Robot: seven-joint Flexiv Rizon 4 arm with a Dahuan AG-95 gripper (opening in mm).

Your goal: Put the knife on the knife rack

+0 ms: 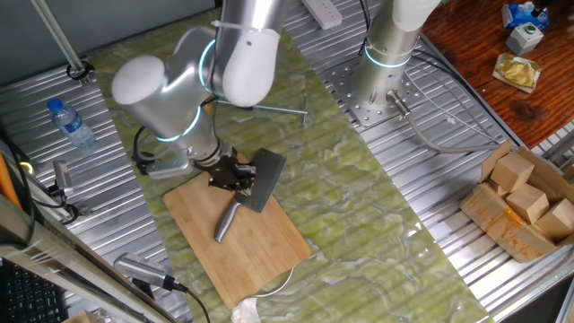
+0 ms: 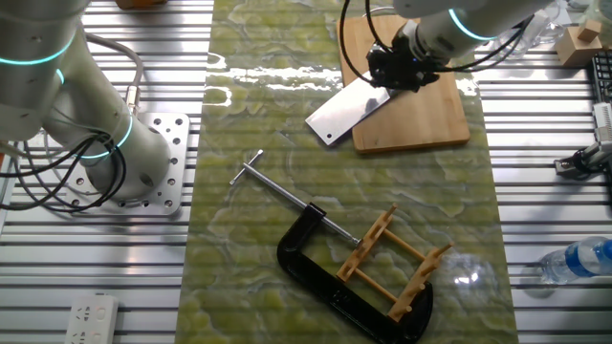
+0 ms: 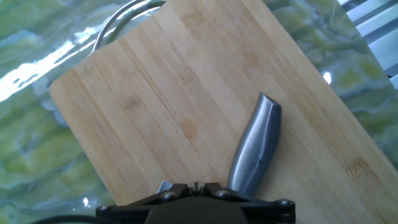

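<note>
The knife lies slanted across the bamboo cutting board, its broad grey blade jutting past the board's edge over the green mat. Its silver handle points away over the board. My gripper is shut on the knife where blade meets handle, and in the hand view the black jaws pinch a thin edge at the gripper. The knife rack, light wooden pegs on a frame, stands held in a black C-clamp far across the mat from the gripper. The arm hides it in one fixed view.
The C-clamp's steel bar reaches out toward the second arm's base. A second arm's base is bolted beside the mat. A water bottle and a box of wooden blocks sit on the metal table. A metal ring pokes out from under the board.
</note>
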